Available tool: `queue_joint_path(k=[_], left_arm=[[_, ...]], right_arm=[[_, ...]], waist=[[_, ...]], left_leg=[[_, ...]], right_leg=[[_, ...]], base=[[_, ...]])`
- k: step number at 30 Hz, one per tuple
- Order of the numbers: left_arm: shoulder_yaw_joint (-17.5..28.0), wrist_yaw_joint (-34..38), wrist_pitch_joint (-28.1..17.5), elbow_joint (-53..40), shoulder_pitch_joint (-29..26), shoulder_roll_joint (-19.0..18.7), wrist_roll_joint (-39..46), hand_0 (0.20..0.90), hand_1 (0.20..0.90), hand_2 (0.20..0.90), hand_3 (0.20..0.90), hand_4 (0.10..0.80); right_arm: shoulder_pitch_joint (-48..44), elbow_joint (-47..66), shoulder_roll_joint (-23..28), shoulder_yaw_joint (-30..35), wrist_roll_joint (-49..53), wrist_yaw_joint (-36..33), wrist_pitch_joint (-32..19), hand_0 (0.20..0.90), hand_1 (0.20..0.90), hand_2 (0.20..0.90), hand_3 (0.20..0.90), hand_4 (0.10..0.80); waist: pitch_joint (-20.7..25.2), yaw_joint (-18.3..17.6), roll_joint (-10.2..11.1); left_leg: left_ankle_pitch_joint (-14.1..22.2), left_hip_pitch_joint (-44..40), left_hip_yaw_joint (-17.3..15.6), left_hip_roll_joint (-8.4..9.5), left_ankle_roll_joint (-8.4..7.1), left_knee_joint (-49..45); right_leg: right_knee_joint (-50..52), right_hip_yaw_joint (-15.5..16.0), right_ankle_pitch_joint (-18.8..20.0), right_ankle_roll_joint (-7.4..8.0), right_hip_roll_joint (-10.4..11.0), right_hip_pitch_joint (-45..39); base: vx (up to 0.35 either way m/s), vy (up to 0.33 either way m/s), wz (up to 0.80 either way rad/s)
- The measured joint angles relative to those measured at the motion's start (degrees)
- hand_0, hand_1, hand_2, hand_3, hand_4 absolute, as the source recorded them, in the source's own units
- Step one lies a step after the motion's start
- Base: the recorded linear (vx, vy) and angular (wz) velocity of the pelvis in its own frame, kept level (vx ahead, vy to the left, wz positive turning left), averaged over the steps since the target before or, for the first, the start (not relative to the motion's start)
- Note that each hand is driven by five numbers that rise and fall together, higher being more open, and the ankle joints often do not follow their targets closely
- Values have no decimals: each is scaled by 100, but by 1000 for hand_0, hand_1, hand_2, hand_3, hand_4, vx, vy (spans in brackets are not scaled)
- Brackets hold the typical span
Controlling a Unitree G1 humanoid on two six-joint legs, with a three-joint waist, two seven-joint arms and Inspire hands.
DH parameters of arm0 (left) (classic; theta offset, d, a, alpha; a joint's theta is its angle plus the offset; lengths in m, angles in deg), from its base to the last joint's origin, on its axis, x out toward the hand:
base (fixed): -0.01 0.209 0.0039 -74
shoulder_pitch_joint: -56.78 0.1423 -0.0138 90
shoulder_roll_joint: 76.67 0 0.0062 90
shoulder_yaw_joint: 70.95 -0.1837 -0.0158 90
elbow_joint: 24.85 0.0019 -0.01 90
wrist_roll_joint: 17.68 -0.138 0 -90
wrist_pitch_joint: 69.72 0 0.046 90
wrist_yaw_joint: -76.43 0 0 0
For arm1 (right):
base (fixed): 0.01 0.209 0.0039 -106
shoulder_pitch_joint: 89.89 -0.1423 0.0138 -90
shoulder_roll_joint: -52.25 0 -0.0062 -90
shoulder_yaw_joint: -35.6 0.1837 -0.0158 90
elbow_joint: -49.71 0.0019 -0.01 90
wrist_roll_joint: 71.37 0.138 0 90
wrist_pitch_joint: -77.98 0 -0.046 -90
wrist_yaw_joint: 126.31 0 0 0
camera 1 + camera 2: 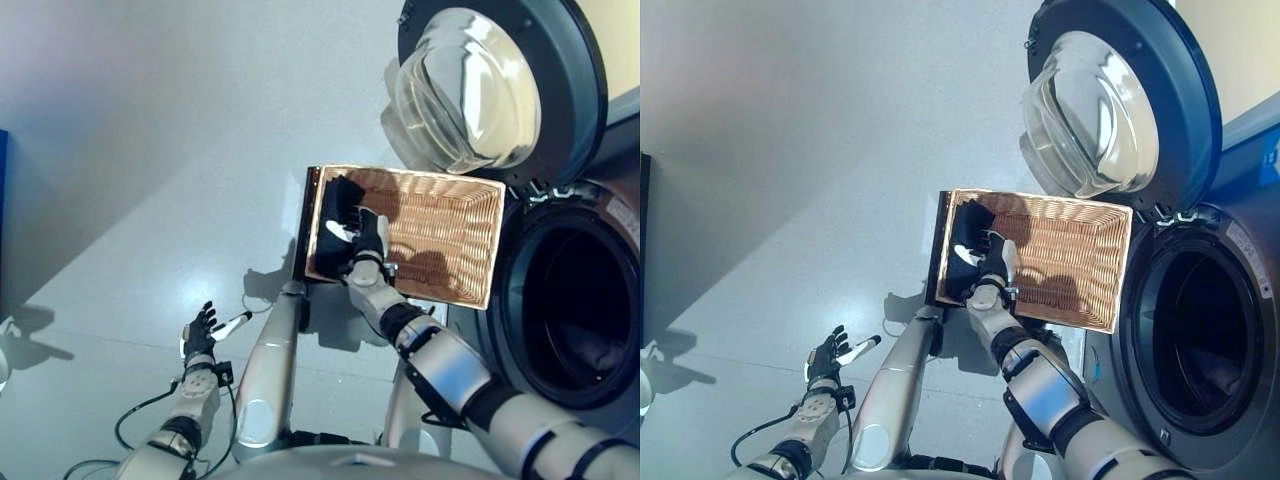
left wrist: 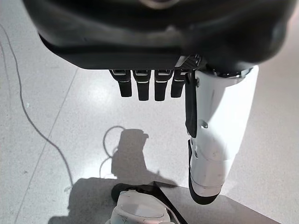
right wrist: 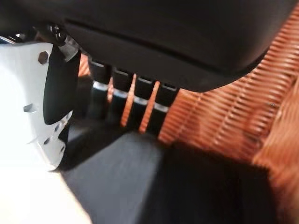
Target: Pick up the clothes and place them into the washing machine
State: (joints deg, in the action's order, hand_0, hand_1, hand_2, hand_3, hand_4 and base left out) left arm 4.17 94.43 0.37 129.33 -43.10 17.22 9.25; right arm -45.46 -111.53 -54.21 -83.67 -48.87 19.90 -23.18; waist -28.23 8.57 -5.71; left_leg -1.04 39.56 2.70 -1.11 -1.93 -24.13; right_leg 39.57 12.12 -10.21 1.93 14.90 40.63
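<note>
Right hand (image 1: 366,232) inside wicker basket (image 1: 450,240), fingers (image 3: 133,105) extended over dark clothes (image 1: 335,205) at basket's left end, not yet curled around cloth; left hand (image 1: 200,331) idle and relaxed open above floor (image 1: 150,200). Risk judged: shallow pinch dropping cloth before washing machine (image 1: 575,300) opening; trailing fabric snagging basket rim; open door (image 1: 490,90) overhead near lift path.

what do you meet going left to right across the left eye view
left hand → basket with dark clothes and the right hand at its left end → washing machine drum opening
</note>
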Motion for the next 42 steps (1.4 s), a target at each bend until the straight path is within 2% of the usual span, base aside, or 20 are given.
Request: queue_joint_path(k=[27,29,34,39,42], left_arm=[[-2,77,5,-66,4,-3,0,900,900,900,900,800],[-2,73,11,-50,7,-2,0,900,900,900,900,800],[36,28,23,-54,67,2,0,900,900,900,900,800],[81,-148,111,-30,188,13,0,900,900,900,900,800],[117,-198,128,8,186,21,2,900,900,900,900,800]], right_arm=[[40,36,-73,-46,23,142,-6,200,200,200,200,300],[131,90,-61,-53,120,182,-6,200,200,200,200,300],[524,624,128,-167,560,585,-50,200,200,200,200,300],[823,851,264,-154,781,955,-182,200,200,200,200,300],[982,949,328,-128,851,1043,-239,200,200,200,200,300]], waist=[[-1,6,2],[-9,2,11],[-55,-47,71],[-43,-170,148],[-30,-167,170]], left_leg=[[26,57,-5,-4,39,-106],[-55,-79,-71,-4,47,33],[-245,-622,-161,-1,79,566],[-275,-1136,-235,4,148,970],[-315,-1337,-266,9,153,1097]], right_leg=[[49,-127,23,32,-51,56],[-47,-150,88,19,-57,-27],[-425,-196,230,112,-73,-430],[-814,-210,328,229,-89,-911],[-946,-208,359,241,-97,-1095]], base=[[-3,1,0],[-34,4,-6],[26,-14,-8],[60,-27,-7],[53,-28,-3]])
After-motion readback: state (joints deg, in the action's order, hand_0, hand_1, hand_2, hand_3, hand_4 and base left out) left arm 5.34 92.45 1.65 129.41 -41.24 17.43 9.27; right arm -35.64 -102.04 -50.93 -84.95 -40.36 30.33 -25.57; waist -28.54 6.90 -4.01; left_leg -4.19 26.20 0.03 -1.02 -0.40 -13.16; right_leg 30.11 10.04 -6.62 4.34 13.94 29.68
